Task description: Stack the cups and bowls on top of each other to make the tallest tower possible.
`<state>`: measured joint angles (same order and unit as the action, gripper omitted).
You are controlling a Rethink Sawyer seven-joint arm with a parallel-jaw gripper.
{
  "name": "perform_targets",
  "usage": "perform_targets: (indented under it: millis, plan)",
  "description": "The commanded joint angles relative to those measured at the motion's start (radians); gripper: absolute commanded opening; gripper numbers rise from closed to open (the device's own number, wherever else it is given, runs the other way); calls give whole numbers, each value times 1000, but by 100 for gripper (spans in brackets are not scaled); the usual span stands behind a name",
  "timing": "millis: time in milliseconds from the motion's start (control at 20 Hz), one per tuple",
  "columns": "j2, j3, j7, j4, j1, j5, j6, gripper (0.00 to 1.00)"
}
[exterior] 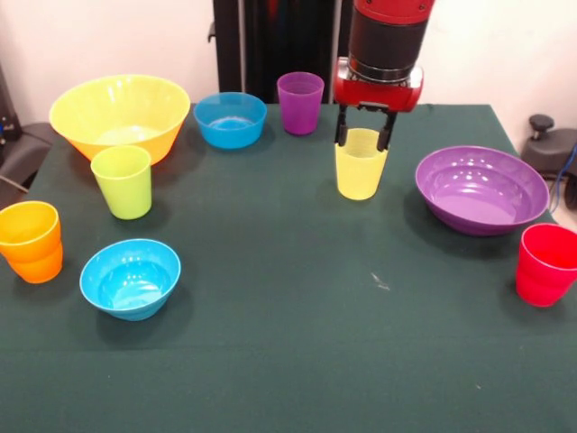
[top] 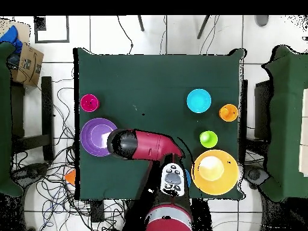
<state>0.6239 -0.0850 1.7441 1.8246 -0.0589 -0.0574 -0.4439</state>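
Yellow cup, toward table far edge: claw open astride rim, likely for lifting onto a stack; none built yet.

Looked like a robotics lab: red arm bolted by a green-clothed table, cables sprawled all over a white tiled floor, cardboard box off to 1 side.

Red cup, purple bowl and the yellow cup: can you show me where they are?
Red cup (exterior: 545,263), front view, on its outer side wall.
Purple bowl (exterior: 532,185), front view, on its right rim.
Yellow cup (exterior: 360,176), front view, on its side wall, below the gripper (exterior: 365,137) fingers straddling its rim.
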Motion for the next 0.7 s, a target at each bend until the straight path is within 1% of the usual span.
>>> perform_targets:
  millis: [50,200,450,700]
  plan:
    - [-9,137,164,89,-12,-38,96,100]
    - [4,142,180,112,-8,-48,114,100]
    - [25,128,193,120,15,-56,105,100]
    - [30,133,185,134,10,-54,118,100]
